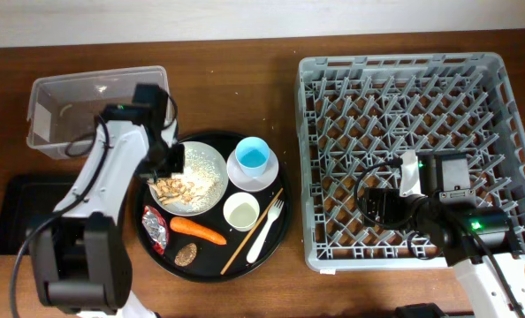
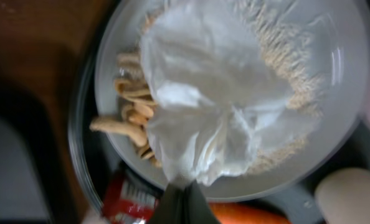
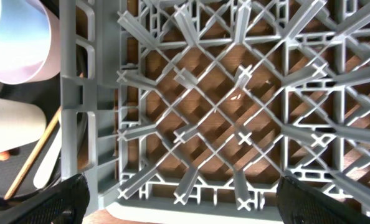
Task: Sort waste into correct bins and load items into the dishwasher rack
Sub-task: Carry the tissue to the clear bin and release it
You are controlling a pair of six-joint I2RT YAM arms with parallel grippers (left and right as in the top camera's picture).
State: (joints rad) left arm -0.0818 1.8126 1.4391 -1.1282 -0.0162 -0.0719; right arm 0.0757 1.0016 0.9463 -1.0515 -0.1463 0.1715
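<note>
The crumpled white paper (image 2: pixel 216 106) drapes over the middle of the white plate (image 2: pixel 334 56), which sits at the left edge of the round black tray (image 1: pixel 205 265). The left gripper (image 2: pixel 180 200) is clenched on the paper's near tip, beside the beige food scraps (image 2: pixel 126 106). The lift should probably go straight up until the paper hangs free of the scraps, then cross to the clear tub (image 1: pixel 95 110) or black tray (image 1: pixel 19 216), releasing only inside its walls. The right gripper (image 3: pixel 180 198) hangs spread wide near the dishwasher rack's (image 3: pixel 79 93) front left corner.
</note>
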